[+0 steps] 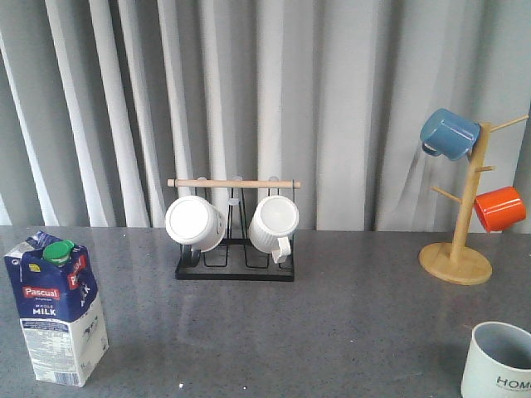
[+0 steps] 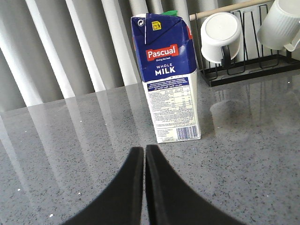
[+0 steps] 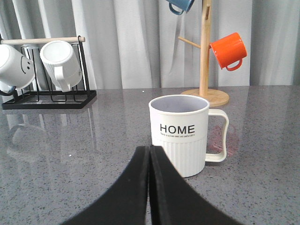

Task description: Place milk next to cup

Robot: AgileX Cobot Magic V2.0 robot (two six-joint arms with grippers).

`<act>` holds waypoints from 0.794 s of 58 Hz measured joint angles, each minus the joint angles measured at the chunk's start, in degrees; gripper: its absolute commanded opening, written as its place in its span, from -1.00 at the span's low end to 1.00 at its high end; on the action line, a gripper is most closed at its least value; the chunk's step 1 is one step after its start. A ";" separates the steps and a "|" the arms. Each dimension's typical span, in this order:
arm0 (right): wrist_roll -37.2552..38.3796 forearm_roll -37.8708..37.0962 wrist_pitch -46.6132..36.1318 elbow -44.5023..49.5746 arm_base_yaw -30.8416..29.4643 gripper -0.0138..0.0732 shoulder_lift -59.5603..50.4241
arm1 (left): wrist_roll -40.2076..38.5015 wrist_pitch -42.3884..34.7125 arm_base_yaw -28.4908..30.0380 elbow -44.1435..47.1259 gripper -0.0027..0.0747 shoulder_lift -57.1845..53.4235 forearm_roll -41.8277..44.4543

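Step in hand: approach and grasp of the milk (image 1: pixel 56 311); not yet begun, as a judgement from the layout.
Milk location: upright on the table (image 1: pixel 332 332), near its front-left corner in the front view, label facing forward, green cap on top.
Cup location: the cup (image 1: pixel 498 361) stands upright at the front-right corner, well apart from the milk, handle away from the carton.
Left gripper (image 2: pixel 144 154): fingers closed together, holding nothing, aimed at the base of the carton, short of it.
Right gripper (image 3: pixel 150 157): fingers closed together, holding nothing, just in front of the cup, not touching.
Recommended method: open the left jaws wider than the carton body; close on the white lower half across two flat faces, below the gable; keep the carton vertical during transfer.
Set-down target: bare table just beside the cup on its handle-free side, without contact.
Surroundings: black mug rack (image 1: pixel 235 269) with two white mugs (image 1: pixel 194 222) at the rear centre; wooden mug tree (image 1: pixel 458 249) bearing a blue mug (image 1: pixel 448 133) and an orange mug (image 1: pixel 499 208) at the rear right.
Obstructions: none lie between carton and cup; the right gripper near the cup is the one thing to clear.
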 measured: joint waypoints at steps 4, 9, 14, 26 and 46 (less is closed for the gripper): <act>0.00 0.00 0.00 0.00 0.00 -0.70 0.00 | 0.00 0.00 0.00 0.00 -0.95 0.00 0.00; 0.00 0.00 0.00 0.00 0.00 -0.70 0.00 | 0.00 0.00 0.00 0.00 -0.95 0.00 0.00; 0.00 0.00 0.00 0.00 0.00 -0.70 0.00 | 0.00 0.00 0.00 0.00 -0.95 0.00 0.00; 0.00 0.00 0.00 0.00 0.00 -0.70 0.00 | 0.00 0.00 0.00 0.00 -0.95 0.00 0.00; 0.89 0.34 0.00 0.00 0.00 -0.70 0.00 | 0.00 0.00 0.00 0.00 -0.95 0.00 0.00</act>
